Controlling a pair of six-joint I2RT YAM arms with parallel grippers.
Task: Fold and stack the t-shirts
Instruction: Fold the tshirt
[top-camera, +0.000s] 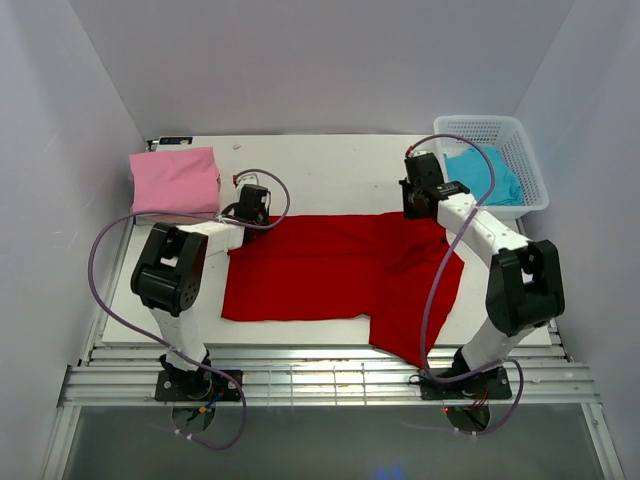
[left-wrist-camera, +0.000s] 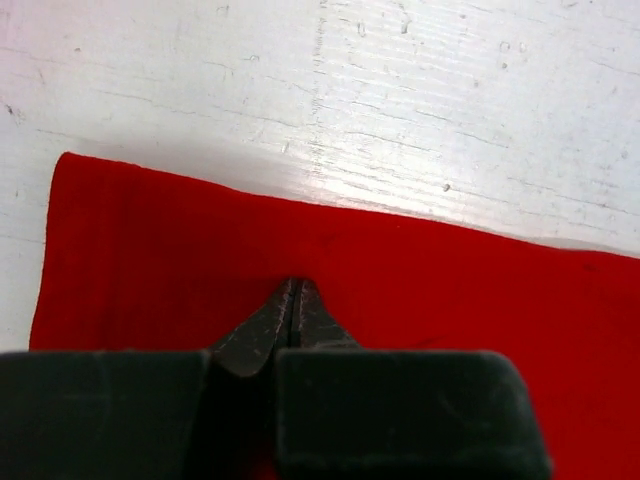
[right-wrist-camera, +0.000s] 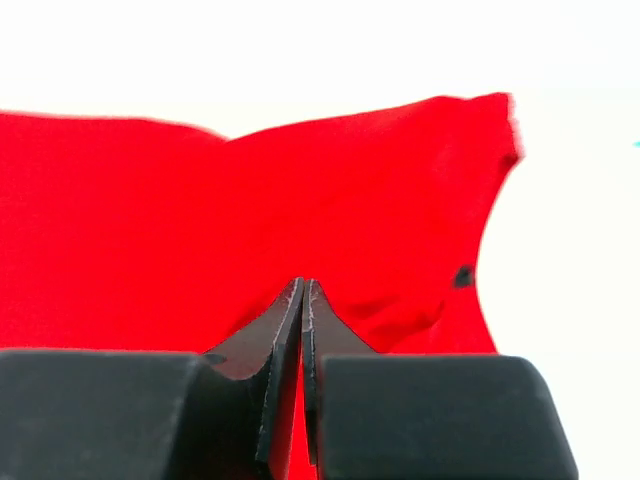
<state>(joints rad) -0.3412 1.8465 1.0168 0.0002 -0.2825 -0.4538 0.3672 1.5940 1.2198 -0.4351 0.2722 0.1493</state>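
Both of your end effectors are clenched on the far edge of the bright red cloth t-shirt. The left end effector has its fingers pressed together with a small pucker of cloth at the tips, just inside the hem. The right end effector is shut with red fabric bunching around its tips, near a sleeve. The shirt lies between the two and spreads from them toward the arm bases, with one flap reaching closer to the bases on the right end effector's side. You look set to fold the far edge over. Lift both corners together and level, just clear of the cloth beneath, and carry them toward the bases at one pace so the crease runs straight. Check that each pinch holds before you pull, because thin cloth can slip out. The white tabletop beyond the left tips is scuffed but smooth, so the lower layer may drag; go slowly. Left of the left end effector sits a folded pink cloth t-shirt, apart from the red one. Just right of the right end effector stands a white plastic lattice basket holding a turquoise cloth t-shirt; steer your right arm wide of it. Plain pale walls close in three sides.
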